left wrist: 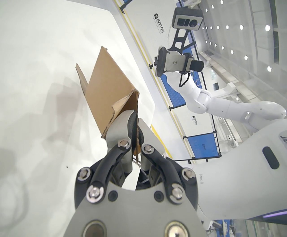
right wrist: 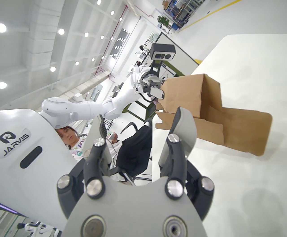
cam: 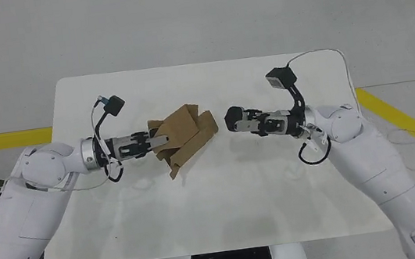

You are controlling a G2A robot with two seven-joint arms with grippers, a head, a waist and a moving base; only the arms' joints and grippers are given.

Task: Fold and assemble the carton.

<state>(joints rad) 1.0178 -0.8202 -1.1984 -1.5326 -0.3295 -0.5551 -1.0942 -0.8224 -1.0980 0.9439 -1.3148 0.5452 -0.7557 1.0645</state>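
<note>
Left wrist view: I see left gripper (left wrist: 134, 120) clamped on carton (left wrist: 107, 89) flap edge. Right wrist view: right gripper (right wrist: 139, 114) spread wide, empty, near carton.

1. Bright, even light throughout: rows of round ceiling lamps (right wrist: 60, 31) shine in both wrist views.
2. The white bench (cam: 225, 206) glares softly; the carton (cam: 185, 136) casts only a pale, soft-edged shadow.
3. Wrist views bow straight lines outward near their edges.
</note>
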